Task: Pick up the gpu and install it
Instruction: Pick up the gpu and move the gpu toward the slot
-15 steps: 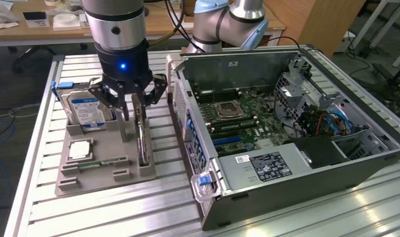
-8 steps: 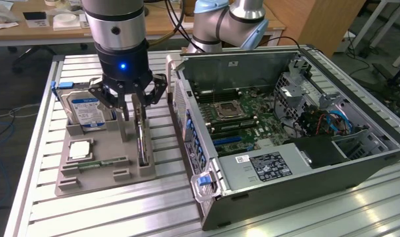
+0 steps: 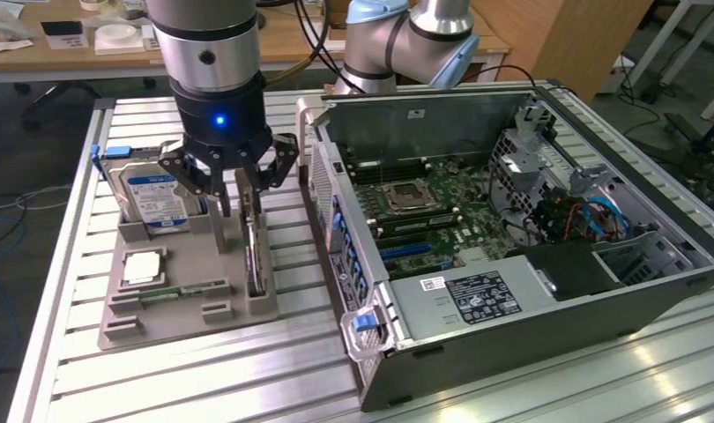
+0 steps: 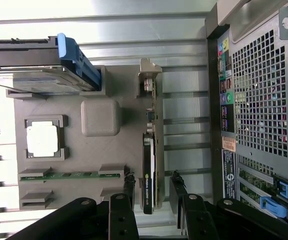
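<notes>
One pincer (image 3: 241, 204) hangs released over the gpu (image 4: 149, 165), fingers either side, not touching. Gpu stands edge-on in the grey holder (image 3: 181, 260) on the tabletop (image 3: 75, 352).

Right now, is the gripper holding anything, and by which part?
Nothing held. The gripper straddles the gpu near the end away from its bracket, a gap on each side; the gpu stands in the tray.
</notes>
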`<state>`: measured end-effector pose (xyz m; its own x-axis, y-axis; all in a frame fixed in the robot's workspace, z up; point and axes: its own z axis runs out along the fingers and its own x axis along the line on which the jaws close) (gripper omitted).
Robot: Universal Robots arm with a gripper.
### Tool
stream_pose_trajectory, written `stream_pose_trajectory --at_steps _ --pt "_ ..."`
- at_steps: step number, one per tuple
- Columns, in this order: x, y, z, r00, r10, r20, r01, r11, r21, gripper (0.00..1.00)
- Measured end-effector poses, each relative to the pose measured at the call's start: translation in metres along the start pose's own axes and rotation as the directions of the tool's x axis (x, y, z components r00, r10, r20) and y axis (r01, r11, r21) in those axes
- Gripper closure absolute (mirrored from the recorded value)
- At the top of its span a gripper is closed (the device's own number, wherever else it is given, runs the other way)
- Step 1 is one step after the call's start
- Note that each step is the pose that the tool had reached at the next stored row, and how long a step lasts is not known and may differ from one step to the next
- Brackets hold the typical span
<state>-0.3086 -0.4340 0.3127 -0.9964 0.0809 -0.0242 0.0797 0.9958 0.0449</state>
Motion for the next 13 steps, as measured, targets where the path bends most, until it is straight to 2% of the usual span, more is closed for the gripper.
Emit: stream_pose_trajectory --at_steps 13 --pt "0.0 -0.0001 0.0017 1.0 0.0 0.0001 0.0 1.0 -0.0001 0.58"
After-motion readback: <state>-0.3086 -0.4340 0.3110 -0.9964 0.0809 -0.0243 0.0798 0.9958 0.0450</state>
